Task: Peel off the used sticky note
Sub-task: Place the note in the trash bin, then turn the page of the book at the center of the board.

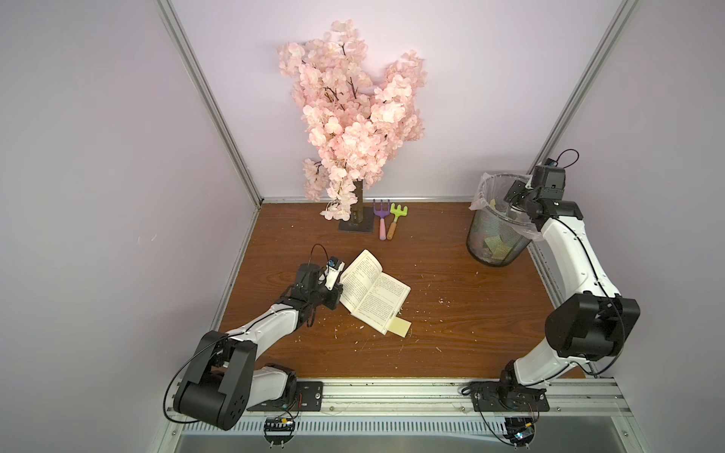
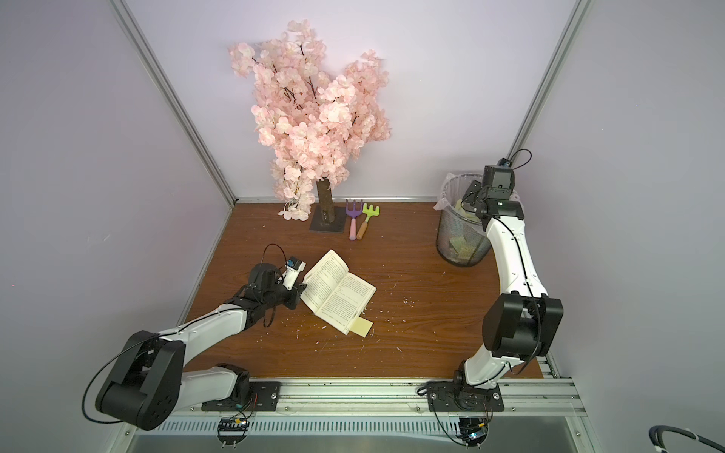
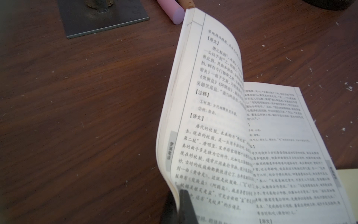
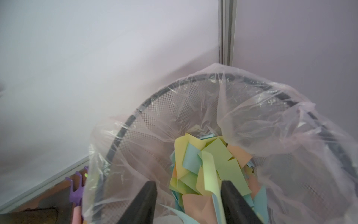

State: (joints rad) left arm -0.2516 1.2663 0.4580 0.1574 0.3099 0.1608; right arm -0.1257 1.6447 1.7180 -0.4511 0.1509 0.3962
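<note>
The brown table (image 1: 451, 321) carries an open book (image 1: 376, 292) near its middle and a lined wire wastebasket (image 1: 482, 235) at the far corner on the right arm's side. The remaining yellow sticky note (image 1: 401, 328) pokes out from under the book's right-hand page at the corner nearest the robot, lying flat on the table with its exposed edge pointing toward the right arm's base.

The right pincer (image 4: 188, 203) hangs over the basket with its jaws apart and nothing pinched between them, above a heap of discarded notes (image 4: 213, 155). From there the note lies well apart, back toward the front and toward the middle of the table. The left pincer (image 3: 177, 203) is much nearer, but it is clamped on the outer edge of the book's raised left pages, so I judge the long reach falls to the right arm.

How much of the note sits under the page, and where it is stuck down, is hidden. The left wrist view shows only a pale strip at its edge.
</note>
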